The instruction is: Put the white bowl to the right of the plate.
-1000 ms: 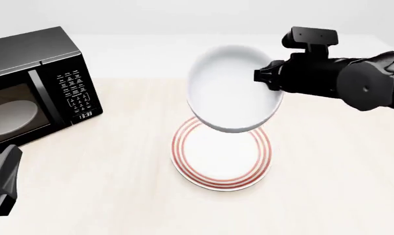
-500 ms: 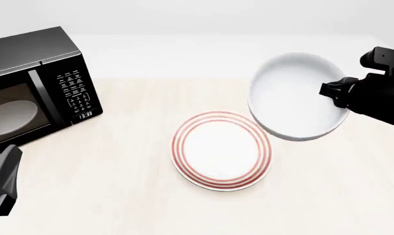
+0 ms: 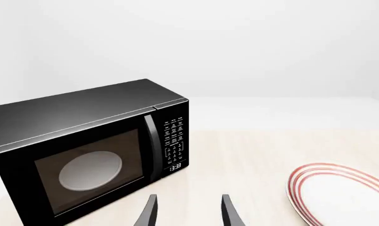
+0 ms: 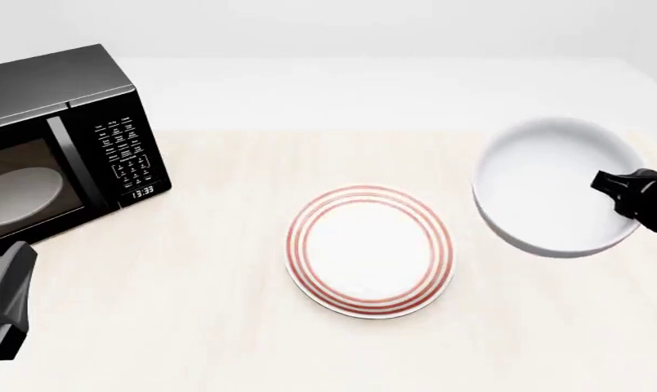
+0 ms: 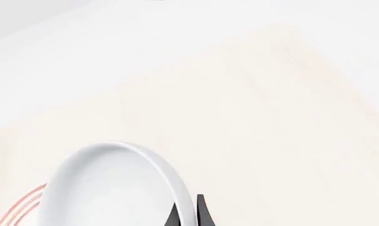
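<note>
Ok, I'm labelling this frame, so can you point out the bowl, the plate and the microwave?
bowl (image 4: pixel 547 184): front view, on its inner floor.
plate (image 4: pixel 369 249): front view, on its plain white centre.
microwave (image 4: pixel 12 192): front view, on its glass door.

microwave (image 4: pixel 61 139) left, plate (image 4: pixel 369 251) centre, bowl (image 4: pixel 552 184) right

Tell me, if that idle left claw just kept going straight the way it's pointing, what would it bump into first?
Probably the microwave. The left gripper is open, pointing toward the microwave's control-panel side; the bare table lies between them. Depth is unclear, so it might slip past the front corner.
</note>
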